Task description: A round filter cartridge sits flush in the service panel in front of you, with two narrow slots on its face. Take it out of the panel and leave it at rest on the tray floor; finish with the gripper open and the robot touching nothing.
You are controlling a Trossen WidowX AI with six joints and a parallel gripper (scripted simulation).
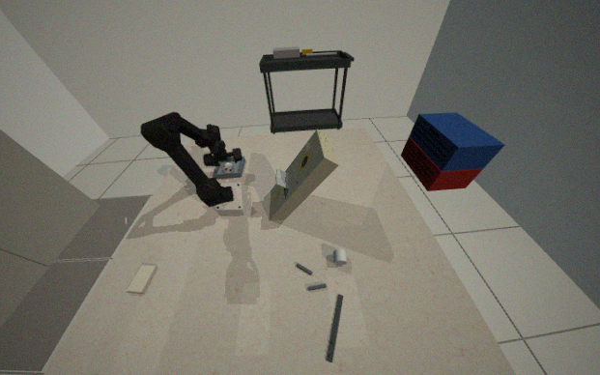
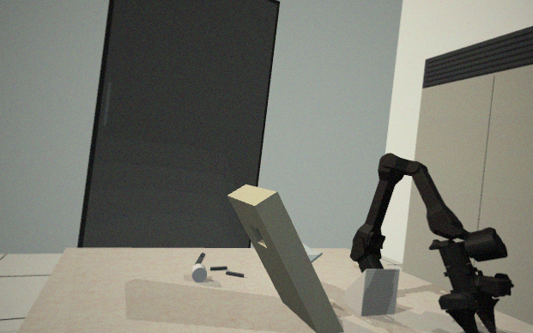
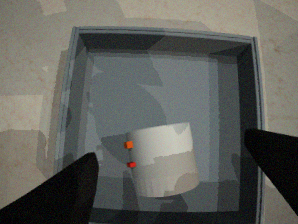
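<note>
The white filter cartridge (image 3: 162,160) (image 1: 228,167) lies on its side in the grey tray (image 3: 190,75) (image 1: 229,175), with orange and red marks at its left end in the wrist view. Its slots do not show. My gripper (image 3: 173,148) is open above it, one finger on each side with gaps between fingers and cartridge in the wrist view. In the exterior view the fingertips are cut off by the frame's bottom edge. The tilted service panel (image 1: 294,180) (image 2: 293,270) stands on the table, its round opening (image 1: 304,161) dark inside a yellow ring.
A pale block (image 2: 380,292) stands near the arm's base. A hinged-looking light flap (image 1: 280,178) sticks out from the panel. A white cylinder (image 1: 339,256) (image 2: 199,273), dark bars (image 1: 334,329) and a cream slab (image 1: 142,278) lie farther off.
</note>
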